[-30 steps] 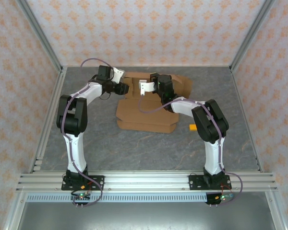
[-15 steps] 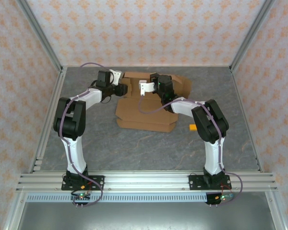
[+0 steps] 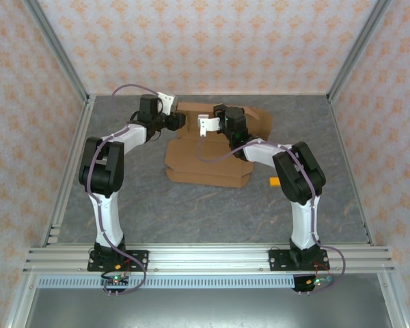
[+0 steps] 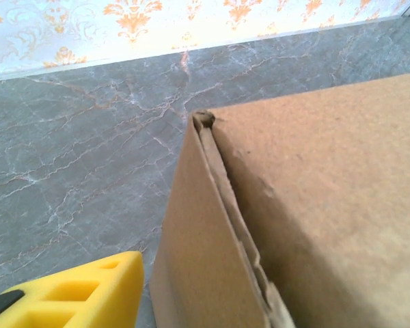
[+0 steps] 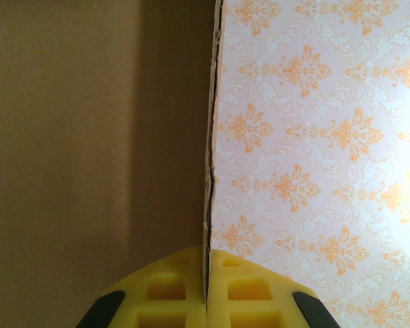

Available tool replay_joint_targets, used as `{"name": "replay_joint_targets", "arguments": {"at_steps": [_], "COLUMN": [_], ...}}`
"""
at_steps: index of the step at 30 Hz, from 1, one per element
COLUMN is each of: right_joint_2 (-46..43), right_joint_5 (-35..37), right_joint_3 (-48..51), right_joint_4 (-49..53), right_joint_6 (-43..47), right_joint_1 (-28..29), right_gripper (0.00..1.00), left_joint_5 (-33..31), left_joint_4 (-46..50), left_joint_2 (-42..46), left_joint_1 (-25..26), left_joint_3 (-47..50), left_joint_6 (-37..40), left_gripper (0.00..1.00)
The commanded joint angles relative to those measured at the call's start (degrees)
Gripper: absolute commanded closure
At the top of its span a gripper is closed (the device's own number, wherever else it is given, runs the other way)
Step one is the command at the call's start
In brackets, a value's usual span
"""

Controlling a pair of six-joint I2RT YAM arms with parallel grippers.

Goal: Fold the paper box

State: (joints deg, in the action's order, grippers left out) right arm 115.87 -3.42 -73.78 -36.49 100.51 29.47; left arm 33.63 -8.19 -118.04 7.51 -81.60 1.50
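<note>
Matt brown cardboard on the paper box — fibrous and rough along the cut edge. Smooth, faintly glossy yellow plastic on the fingers of the right gripper. Dull grey marbled table — brushed metal frame.

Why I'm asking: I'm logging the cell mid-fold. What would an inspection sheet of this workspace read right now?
Surface: grey marbled table.
Job's things: brown cardboard box, partly folded, at the far middle of the table, one panel raised.
Clutter: small orange block on the table right of the box, apart from it.
Grippers: right gripper, fingers shut on a thin cardboard edge. Left gripper at the box's far left corner, one yellow finger beside the wall, grip unclear.
Cables: purple cables looped along both arms.
Surroundings: orange-patterned walls, aluminium frame.
</note>
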Motion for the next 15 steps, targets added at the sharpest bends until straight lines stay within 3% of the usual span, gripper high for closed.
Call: {"name": "replay_joint_targets", "arguments": {"at_steps": [1, 15], "right_joint_2": [-0.8, -1.2], "right_joint_5": [-1.8, -1.8], "right_joint_3": [-0.5, -1.6], "right_joint_4": [2.6, 3.1], "right_joint_6": [0.1, -0.7], "right_joint_1": [0.3, 0.3], "right_gripper": [1.00, 1.00], "left_joint_5": [-0.1, -16.1], "left_joint_4": [-3.1, -6.5], "left_joint_2": [-1.6, -1.8], "left_joint_1": [-0.1, 2.8], "left_joint_3": [-2.4, 3.3], "left_joint_6": [0.1, -2.7], "left_gripper": [0.49, 0.57]}}
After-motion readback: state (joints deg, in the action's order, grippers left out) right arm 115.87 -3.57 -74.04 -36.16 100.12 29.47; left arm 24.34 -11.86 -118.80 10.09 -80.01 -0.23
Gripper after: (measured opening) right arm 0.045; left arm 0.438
